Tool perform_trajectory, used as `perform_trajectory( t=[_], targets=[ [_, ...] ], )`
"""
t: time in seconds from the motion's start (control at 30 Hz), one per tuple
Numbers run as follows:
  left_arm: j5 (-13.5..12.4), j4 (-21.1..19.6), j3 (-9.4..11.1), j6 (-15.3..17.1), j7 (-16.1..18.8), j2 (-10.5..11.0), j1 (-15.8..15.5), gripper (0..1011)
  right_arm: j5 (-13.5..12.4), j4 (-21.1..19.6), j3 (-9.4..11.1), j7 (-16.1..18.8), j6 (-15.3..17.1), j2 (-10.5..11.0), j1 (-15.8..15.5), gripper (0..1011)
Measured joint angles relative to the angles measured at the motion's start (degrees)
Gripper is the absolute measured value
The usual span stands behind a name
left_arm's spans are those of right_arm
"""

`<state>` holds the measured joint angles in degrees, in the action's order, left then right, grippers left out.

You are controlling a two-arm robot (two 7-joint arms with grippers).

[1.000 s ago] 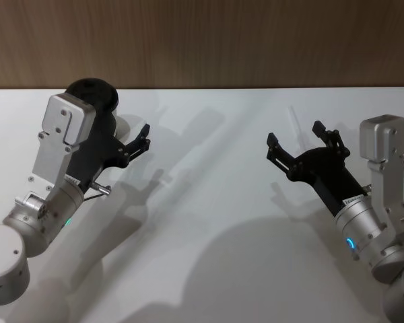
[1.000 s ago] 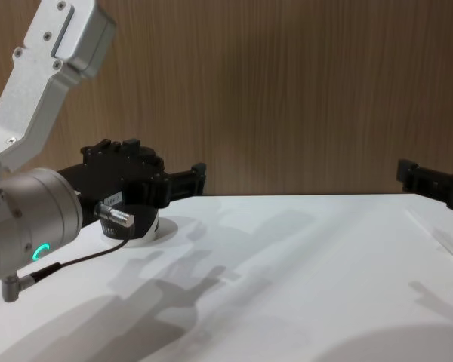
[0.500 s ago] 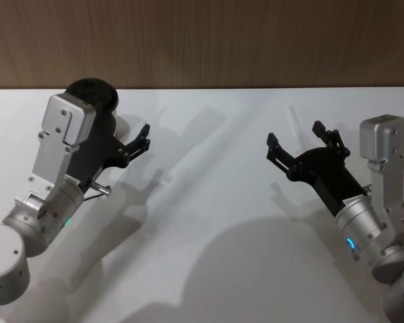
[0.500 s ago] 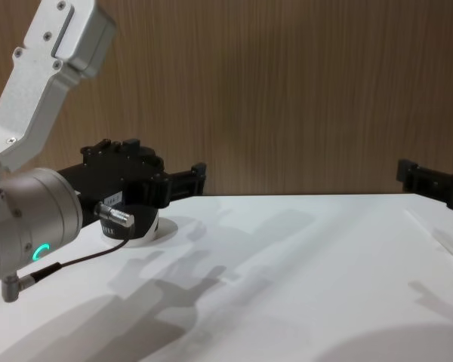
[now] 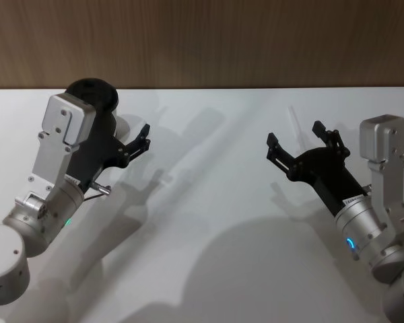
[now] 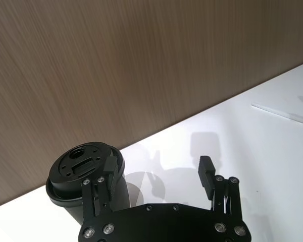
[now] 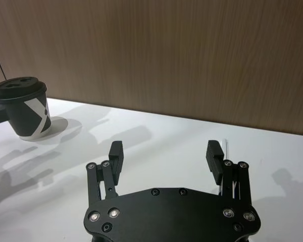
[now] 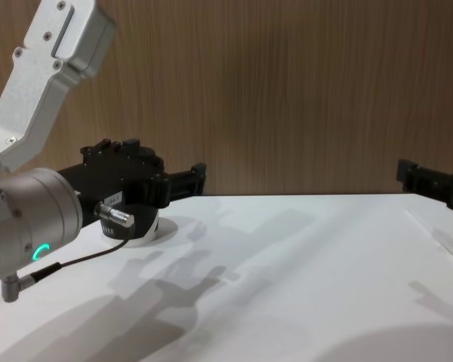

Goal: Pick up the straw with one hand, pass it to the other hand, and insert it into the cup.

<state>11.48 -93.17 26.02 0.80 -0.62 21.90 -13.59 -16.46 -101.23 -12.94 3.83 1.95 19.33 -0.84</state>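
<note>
Starting at the left, the cup [image 5: 93, 91] stands at the far edge of the white table [image 5: 209, 202], close to the wood wall [image 5: 256, 40]. It is black and lidded, with a slanted white patch on its side. The left gripper [image 5: 144, 136] hovers just beside it, fingers spread and holding nothing. In the left wrist view the cup [image 6: 83, 174] sits right by one fingertip.

Across the bare middle of the table, well apart from that hand, lies the straw [image 5: 293, 120]. It is a thin, straight white tube lying flat and almost lost against the white surface. Its long axis runs roughly away from the robot, tilted slightly.

The right gripper [image 5: 294, 132] hangs above the straw's near end, released and empty, so this arm is plainly the nearer one. Its fingers are spaced across the straw's length, not along it, which suits a pinch.

In the right wrist view the straw [image 7: 225, 145] shows next to one fingertip rather than centred in the gap. The descent probably needs a small sideways correction before closing. Being slim and round, the straw will likely roll or slip if nudged off-centre.
</note>
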Motion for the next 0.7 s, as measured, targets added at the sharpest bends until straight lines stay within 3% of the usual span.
perform_trajectory(
  t=[0.7],
  targets=[
    [0.0, 0.0, 0.0, 0.0, 0.0, 0.0, 0.0, 1002, 0.0, 0.0, 0.0, 0.0, 0.0, 0.0, 0.0, 1001]
  ],
)
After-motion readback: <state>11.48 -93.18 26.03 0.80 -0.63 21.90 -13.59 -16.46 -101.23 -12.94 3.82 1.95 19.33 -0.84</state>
